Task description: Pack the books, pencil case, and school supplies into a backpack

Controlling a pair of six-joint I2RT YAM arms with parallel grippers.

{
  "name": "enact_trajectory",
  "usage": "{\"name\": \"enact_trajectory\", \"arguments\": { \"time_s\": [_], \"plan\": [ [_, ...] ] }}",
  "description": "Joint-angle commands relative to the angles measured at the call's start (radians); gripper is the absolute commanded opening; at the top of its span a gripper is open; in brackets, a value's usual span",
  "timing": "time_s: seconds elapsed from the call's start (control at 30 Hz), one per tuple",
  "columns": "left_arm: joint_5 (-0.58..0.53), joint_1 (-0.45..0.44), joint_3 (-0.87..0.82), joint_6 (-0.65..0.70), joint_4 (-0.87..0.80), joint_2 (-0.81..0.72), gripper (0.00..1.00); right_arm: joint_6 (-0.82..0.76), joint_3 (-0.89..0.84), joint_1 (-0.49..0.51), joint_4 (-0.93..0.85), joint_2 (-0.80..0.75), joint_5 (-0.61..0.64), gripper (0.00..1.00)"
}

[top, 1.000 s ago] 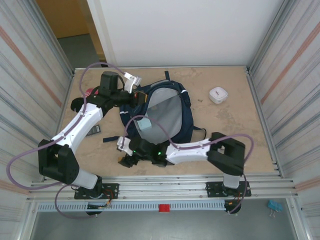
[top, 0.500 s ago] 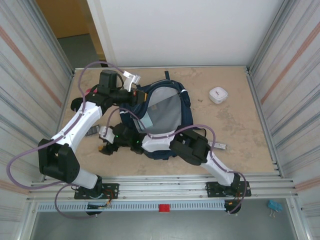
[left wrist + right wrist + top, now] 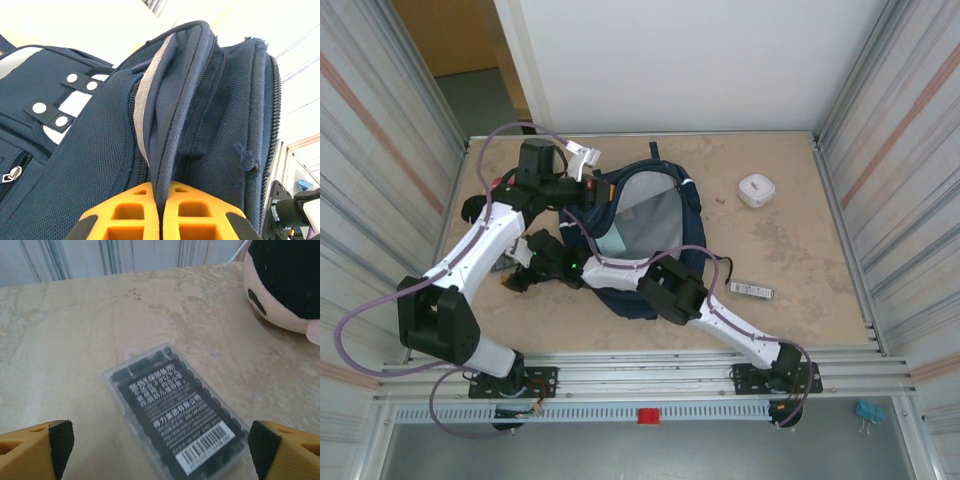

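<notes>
The navy backpack lies open mid-table, its grey lining showing and a pale teal flat item inside. My left gripper is shut on the backpack's upper-left rim; in the left wrist view the orange fingers pinch the navy fabric edge. My right gripper reaches left of the backpack and stands open just above the table. Between its fingers lies a clear plastic box of dark pens, flat and untouched. The navy book is out of view.
A black and beige plush toy sits just beyond the box. A white case lies at the back right, and a small light grey strip-shaped item lies right of the backpack. Metal walls close in both sides.
My right arm has swung left from the backpack's front to the pen box at its left side. The left gripper has kept its hold on the rim.
</notes>
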Motion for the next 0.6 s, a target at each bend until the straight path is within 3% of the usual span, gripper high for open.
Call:
{"name": "enact_trajectory", "arguments": {
  "time_s": [0.0,0.2,0.3,0.43,0.57],
  "plan": [
    [0.045,0.011,0.069,-0.019,0.110,-0.007,0.00,0.020,0.113,-0.006,-0.080,0.073,0.017,0.93],
    [0.063,0.012,0.058,-0.031,0.127,-0.008,0.00,0.018,0.287,-0.017,-0.172,0.185,0.033,0.95],
    [0.070,0.012,0.056,-0.023,0.123,-0.008,0.00,0.016,0.301,-0.026,-0.196,0.207,0.027,0.91],
    [0.064,0.012,0.064,0.003,0.103,-0.001,0.00,-0.027,0.276,-0.024,-0.268,0.182,0.014,0.74],
    [0.052,0.012,0.082,0.041,0.064,0.002,0.00,-0.096,0.025,-0.001,-0.202,0.040,0.010,0.55]
  ]
}}
